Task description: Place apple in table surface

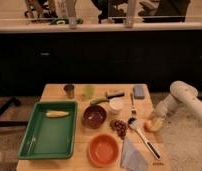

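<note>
Fingers: closed around the apple (154,124), as far as the view lets me judge; the fingertips themselves are hidden against the fruit.
Gripper: gripper (157,120) at the right of the frame, at the right edge of the table, low over the wood.
Apple: yellow-orange fruit, held in the gripper, at or just above the table surface (144,107); I cannot tell if it already touches the wood.
Arm: white arm (184,97) coming in from the right edge of the frame, bent down to the table.
Step in hand: I judge it is the end of the lowering, just before release.
Next move: it calls for opening the fingers gently so the apple does not roll off the near edge, then lifting straight up.
Neighbours: spoon (139,132) just left of the apple; grapes (118,127) further left; orange bowl (103,149) at lower centre; green tray (49,130) at the left.
</note>
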{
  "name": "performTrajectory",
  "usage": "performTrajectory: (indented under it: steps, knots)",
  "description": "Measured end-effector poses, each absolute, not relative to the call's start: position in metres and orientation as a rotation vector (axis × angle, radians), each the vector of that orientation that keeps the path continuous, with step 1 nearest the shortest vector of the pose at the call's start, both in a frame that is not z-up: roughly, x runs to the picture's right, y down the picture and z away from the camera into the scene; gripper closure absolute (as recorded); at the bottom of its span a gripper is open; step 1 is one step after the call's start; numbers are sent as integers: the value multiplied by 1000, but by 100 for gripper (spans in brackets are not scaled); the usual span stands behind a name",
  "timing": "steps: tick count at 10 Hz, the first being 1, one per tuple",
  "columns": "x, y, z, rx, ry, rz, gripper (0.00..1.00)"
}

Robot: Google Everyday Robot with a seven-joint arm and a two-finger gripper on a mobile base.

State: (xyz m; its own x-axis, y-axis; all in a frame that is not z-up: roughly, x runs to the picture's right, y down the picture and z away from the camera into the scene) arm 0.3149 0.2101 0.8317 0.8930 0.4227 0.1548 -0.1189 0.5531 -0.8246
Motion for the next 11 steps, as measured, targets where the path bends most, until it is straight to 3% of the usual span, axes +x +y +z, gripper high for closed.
performTrajectory:
  steps: [11]
  knots:
    - [317,212,832,-936,-354,331,98]
